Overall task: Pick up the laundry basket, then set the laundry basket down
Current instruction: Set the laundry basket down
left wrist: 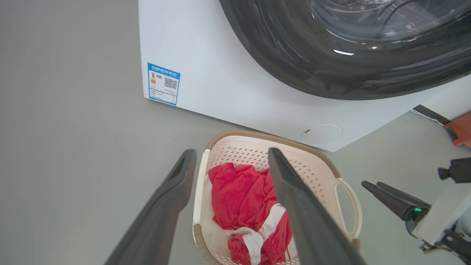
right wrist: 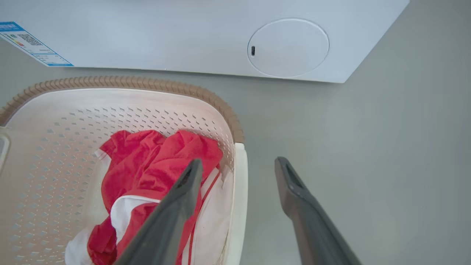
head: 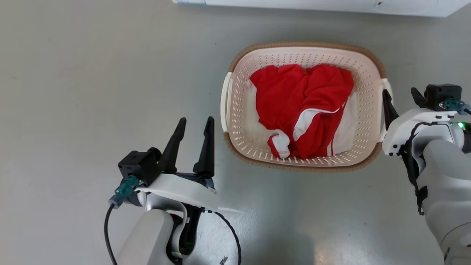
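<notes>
Left gripper [head: 197,119]: closest to the robot, at the lower left of the head view. The jaws are spread wide with nothing between them. It hangs just off the basket's near-left corner with a strip of floor between; it is well above the floor.
Right gripper [head: 398,91]: jaws also spread wide and holding nothing. In the right wrist view one finger lies over the basket's inside and the other over bare floor, with the white right handle [right wrist: 239,206] between them. Whether either finger touches the handle cannot be told.
Laundry basket [head: 239,110]: stands on the grey floor [head: 73,92] between the two grippers, cream and perforated with a brown woven-look rim. In the head view the right finger covers part of its right handle.
Red and white garment [head: 301,99]: crumpled inside the basket, hiding most of the bottom.
Washing machine [left wrist: 220,73]: just beyond the basket's far rim, white, with a dark glass door [left wrist: 349,48], a blue label [left wrist: 163,84] too small to read, and a round cover [right wrist: 288,48] low on its front. The head view cuts it to a thin strip.
Orange-red object [left wrist: 460,129]: cut off at the right edge of the left wrist view and not identifiable.
</notes>
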Controlling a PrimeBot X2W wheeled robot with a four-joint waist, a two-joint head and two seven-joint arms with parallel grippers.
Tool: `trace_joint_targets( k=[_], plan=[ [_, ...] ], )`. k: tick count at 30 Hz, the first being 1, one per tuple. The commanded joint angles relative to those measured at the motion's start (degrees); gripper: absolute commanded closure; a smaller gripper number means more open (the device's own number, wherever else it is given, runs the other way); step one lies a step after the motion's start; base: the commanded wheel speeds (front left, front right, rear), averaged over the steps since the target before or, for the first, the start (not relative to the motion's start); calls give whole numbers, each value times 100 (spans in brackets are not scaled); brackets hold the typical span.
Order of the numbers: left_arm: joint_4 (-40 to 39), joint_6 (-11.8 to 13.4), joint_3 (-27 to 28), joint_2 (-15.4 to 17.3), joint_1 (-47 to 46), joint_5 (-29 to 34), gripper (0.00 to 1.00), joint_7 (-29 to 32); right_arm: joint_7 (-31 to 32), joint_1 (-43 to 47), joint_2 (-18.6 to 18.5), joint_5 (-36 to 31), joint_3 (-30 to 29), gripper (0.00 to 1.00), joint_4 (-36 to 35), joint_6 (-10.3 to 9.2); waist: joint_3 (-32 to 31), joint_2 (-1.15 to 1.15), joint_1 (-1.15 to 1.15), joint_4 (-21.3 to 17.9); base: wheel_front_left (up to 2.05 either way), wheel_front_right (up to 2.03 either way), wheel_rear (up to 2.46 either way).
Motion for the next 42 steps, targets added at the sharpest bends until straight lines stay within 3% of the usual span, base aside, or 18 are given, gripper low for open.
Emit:
trace_joint_targets(
  k=[1,10,25,42],
  plan=[
    [-69,-63,197,82,80,59,0,-35,-102,-30,121,80,151,0,-136,-9,-134,0,0,-67,0,0,0],
    [177,-169,594,82,216,184,0,-35,-181,197,104,384,729,0,-873,-9,-769,0,0,-310,0,0,0],
    [475,-402,1339,82,954,459,0,-35,-183,1497,52,1275,1641,0,-2492,-9,-2148,0,0,-959,0,0,0],
    [600,-578,1738,97,1774,691,0,-35,-184,3003,55,1559,1690,0,-3712,-9,-3304,0,0,-1312,0,0,0]
  ],
)
